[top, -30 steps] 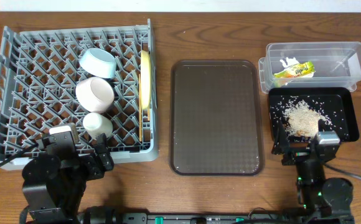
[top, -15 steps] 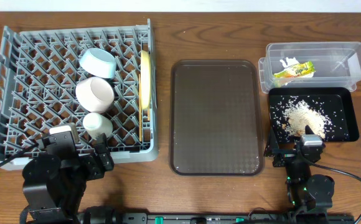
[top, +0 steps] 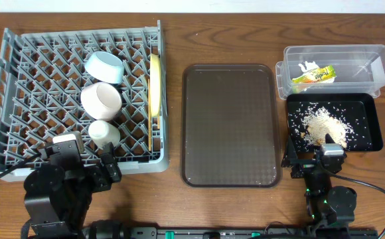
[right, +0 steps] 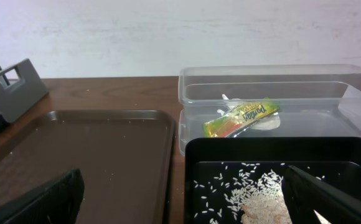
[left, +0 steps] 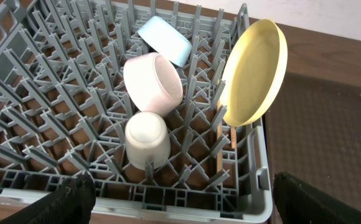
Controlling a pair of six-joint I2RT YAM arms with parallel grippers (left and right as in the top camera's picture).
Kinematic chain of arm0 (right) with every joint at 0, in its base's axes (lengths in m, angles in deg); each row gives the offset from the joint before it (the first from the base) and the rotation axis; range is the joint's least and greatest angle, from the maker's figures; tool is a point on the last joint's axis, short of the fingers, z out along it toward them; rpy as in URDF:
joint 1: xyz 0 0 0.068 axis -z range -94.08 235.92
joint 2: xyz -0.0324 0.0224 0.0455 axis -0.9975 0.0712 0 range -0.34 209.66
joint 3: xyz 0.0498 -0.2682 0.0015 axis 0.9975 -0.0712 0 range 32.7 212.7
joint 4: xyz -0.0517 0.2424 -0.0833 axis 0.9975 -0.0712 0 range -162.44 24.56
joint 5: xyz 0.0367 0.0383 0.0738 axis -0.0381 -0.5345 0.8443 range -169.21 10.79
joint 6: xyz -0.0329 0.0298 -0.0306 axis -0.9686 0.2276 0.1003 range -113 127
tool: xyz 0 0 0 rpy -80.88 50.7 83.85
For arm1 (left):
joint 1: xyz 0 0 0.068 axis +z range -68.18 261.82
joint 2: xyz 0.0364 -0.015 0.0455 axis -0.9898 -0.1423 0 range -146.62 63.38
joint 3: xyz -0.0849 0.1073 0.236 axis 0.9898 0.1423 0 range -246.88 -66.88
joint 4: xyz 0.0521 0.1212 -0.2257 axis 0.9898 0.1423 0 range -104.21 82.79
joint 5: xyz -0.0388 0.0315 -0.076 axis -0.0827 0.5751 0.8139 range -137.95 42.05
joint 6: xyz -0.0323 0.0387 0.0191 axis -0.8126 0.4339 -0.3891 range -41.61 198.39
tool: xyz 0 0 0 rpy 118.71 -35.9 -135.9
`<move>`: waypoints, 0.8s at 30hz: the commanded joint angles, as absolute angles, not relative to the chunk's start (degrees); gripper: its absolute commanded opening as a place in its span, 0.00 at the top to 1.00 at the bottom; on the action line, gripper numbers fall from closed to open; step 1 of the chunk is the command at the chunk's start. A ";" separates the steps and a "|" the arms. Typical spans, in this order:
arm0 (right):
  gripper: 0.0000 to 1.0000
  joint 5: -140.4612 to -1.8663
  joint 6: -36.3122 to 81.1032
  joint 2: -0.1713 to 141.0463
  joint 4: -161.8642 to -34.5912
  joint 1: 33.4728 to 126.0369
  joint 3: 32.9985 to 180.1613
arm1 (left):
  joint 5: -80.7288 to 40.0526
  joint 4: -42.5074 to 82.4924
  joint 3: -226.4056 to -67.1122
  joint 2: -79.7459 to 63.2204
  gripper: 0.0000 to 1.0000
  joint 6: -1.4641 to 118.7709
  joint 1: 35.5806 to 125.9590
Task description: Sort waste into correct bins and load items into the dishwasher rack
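Observation:
The grey dishwasher rack (top: 20,99) holds a light blue bowl (top: 104,66), a white bowl (top: 101,99), a small white cup (top: 103,133), an upright yellow plate (top: 154,83) and chopsticks (left: 220,155). The clear tub (top: 365,56) holds the green-and-yellow wrapper (top: 314,76) and a white paper scrap (top: 308,66). The black tub (top: 372,133) holds rice and crumbs (top: 324,123). My left gripper (top: 79,159) is open and empty at the rack's front edge (left: 190,205). My right gripper (top: 315,162) is open and empty just before the black tub (right: 187,205).
The flat brown serving tray (top: 229,126) lies between the rack and the tubs, with a few stray grains on it. The right wrist view shows the tray (right: 93,162), a rack corner (right: 9,87) and a white wall behind the table.
My right gripper has drawn back from over the black tub toward the table's front edge, then held still. The left arm has not moved.

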State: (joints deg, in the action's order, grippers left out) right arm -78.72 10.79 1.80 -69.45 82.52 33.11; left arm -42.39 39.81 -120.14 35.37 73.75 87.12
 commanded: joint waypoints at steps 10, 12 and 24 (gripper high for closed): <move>0.01 -78.96 10.11 1.66 -69.72 81.86 33.04 | -43.09 39.92 -120.14 35.40 0.07 74.05 87.23; 0.01 -78.96 10.11 1.66 -69.74 81.86 33.04 | -43.09 39.92 -120.14 35.40 0.08 74.05 87.23; 0.01 -78.96 10.11 1.66 -69.74 81.86 33.04 | -43.05 27.37 -103.70 44.82 0.07 74.03 86.84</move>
